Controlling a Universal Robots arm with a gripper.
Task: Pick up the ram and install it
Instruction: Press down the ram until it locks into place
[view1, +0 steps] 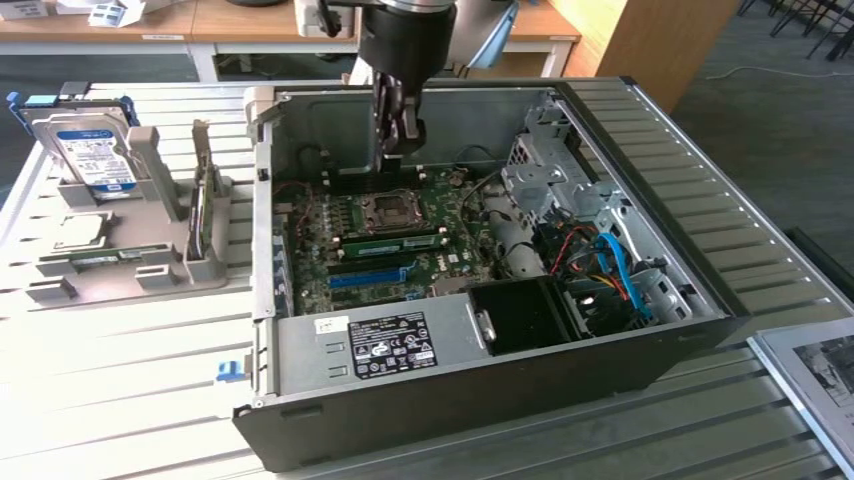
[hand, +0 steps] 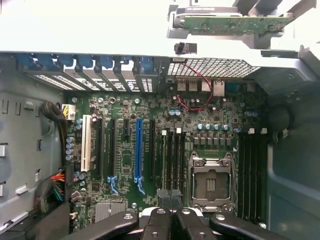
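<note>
My gripper (view1: 400, 140) hangs inside the open computer case (view1: 694, 300), above the motherboard (view1: 387, 250) just beyond the CPU socket (view1: 391, 208). Its black fingers (hand: 162, 196) are pressed together with nothing between them, and the gripper (hand: 169, 197) points down near the socket (hand: 210, 182). A ram stick (hand: 230, 22), green with small chips, rests on edge in the grey stand (view1: 200, 215) outside the case, to the exterior view's left. Another green stick (view1: 394, 243) sits in a slot between the socket and the long blue slot (view1: 367, 276).
A blue-labelled hard drive (view1: 96, 155) leans in the same grey stand. The case walls rise around the motherboard, with a drive cage (view1: 547, 170) and blue and red cables (view1: 607, 265) on the exterior view's right and a silver-grey power supply along the near side.
</note>
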